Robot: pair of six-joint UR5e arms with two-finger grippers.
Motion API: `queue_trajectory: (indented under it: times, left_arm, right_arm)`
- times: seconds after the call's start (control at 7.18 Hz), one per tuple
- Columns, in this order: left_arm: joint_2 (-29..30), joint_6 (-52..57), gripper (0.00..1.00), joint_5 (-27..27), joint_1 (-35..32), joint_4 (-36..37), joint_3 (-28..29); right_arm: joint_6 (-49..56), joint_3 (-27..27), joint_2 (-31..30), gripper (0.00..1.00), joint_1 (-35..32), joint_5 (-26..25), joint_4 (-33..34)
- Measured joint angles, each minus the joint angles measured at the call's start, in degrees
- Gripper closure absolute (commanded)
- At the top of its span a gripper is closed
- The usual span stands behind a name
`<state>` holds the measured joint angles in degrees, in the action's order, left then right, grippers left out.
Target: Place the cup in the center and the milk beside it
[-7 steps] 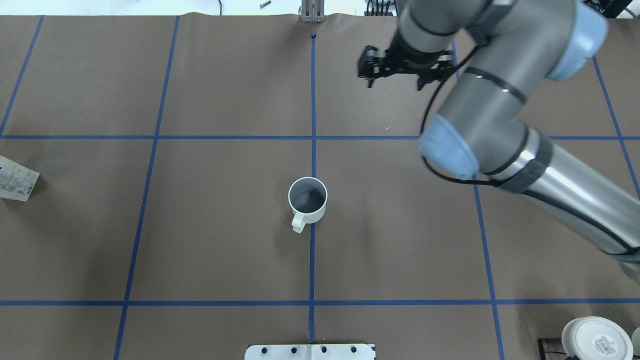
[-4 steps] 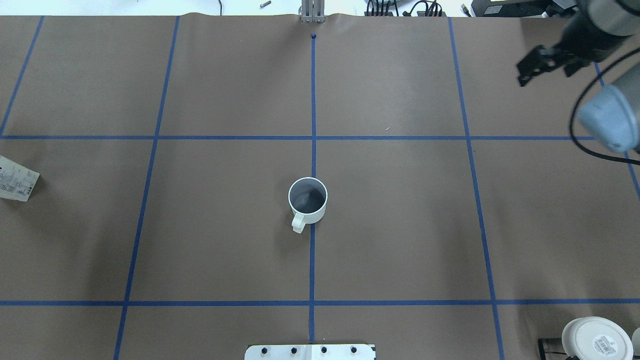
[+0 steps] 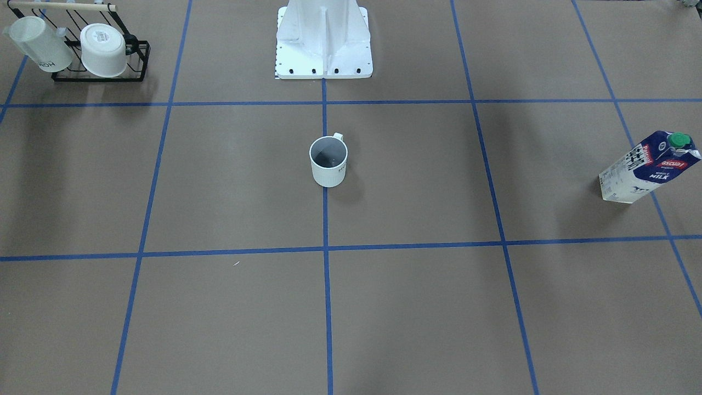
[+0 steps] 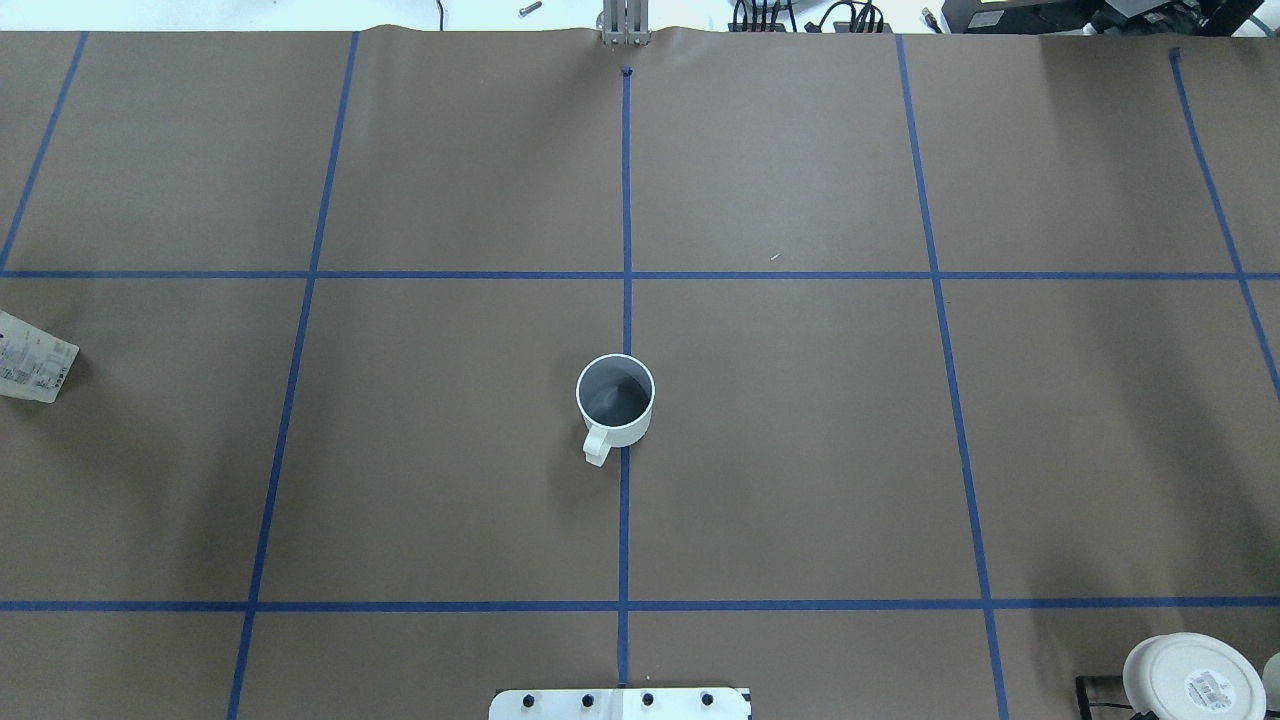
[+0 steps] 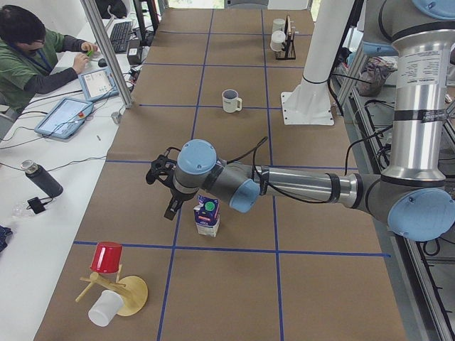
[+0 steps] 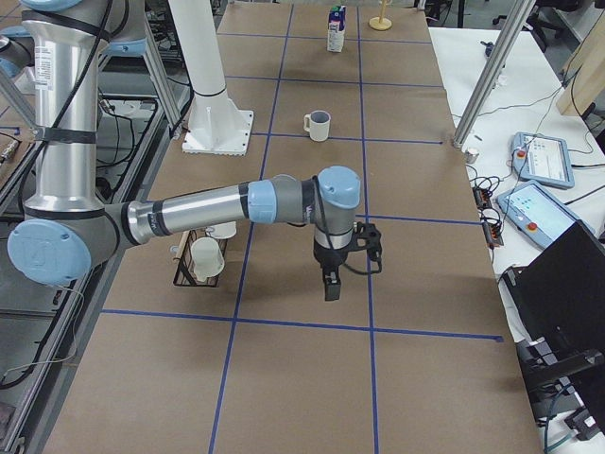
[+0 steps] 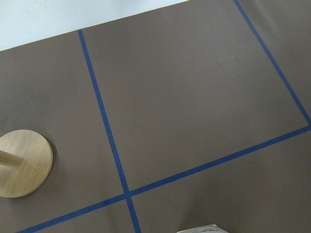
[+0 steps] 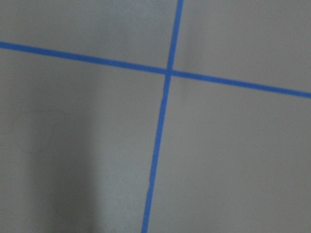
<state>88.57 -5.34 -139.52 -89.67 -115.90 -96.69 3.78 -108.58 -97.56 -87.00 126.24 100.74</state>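
Note:
The white cup [image 4: 615, 400] stands upright on the middle tape line [image 4: 625, 200] at the center of the brown surface, handle toward the robot base; it also shows in the front view [image 3: 329, 162]. The navy and white milk carton [image 3: 647, 167] with a green cap stands far off at the robot's left end, only its edge [image 4: 35, 357] showing overhead. In the exterior left view my left gripper [image 5: 162, 195] hovers close beside the carton [image 5: 207, 217]; it is open. My right gripper [image 6: 348, 270] hangs over bare paper, far from the cup [image 6: 318, 125]; state unclear.
A black rack [image 3: 98, 49] with two white cups stands near the robot's right side. The white robot base [image 3: 323, 38] is behind the cup. A wooden stand with a red cup [image 5: 106, 257] is past the carton. An operator [image 5: 28, 57] sits at the side table.
My right arm has swept away to the right and left the overhead view entirely. The cup has not moved.

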Motion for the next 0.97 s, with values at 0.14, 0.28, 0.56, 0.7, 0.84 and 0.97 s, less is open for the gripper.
queue_trajectory:
  times: [0.14, 0.28, 0.56, 0.7, 0.84, 0.97]
  left_arm:
    - [0.07, -2.67, 0.0, 0.2, 1.22, -0.02, -0.53]
    - [0.26, -5.57, 0.0, 0.46, 2.86, -0.04, -1.08]
    - [0.31, -9.26, 0.0, 1.84, 6.79, -0.08, -1.33]
    - [-0.46, -9.58, 0.01, 2.81, 8.18, -0.65, -1.42]
    - [-2.06, -9.64, 0.01, 3.53, 9.46, -1.81, -1.52]
    - [-3.74, -9.65, 0.01, 4.03, 10.26, -2.62, -1.74]
  right_arm:
    - [0.32, -0.15, -2.42, 0.0, -0.61, 0.1, -0.02]
    - [0.35, -0.28, -3.17, 0.0, -0.78, 0.37, 0.0]
    - [0.33, -0.27, -3.24, 0.0, -0.81, 0.63, 0.06]
    - [0.29, -0.21, -3.21, 0.0, -0.81, 0.66, 0.05]
    - [0.27, -0.14, -3.18, 0.0, -0.81, 0.65, 0.01]
    - [0.26, -0.07, -3.17, 0.0, -0.81, 0.6, 0.01]
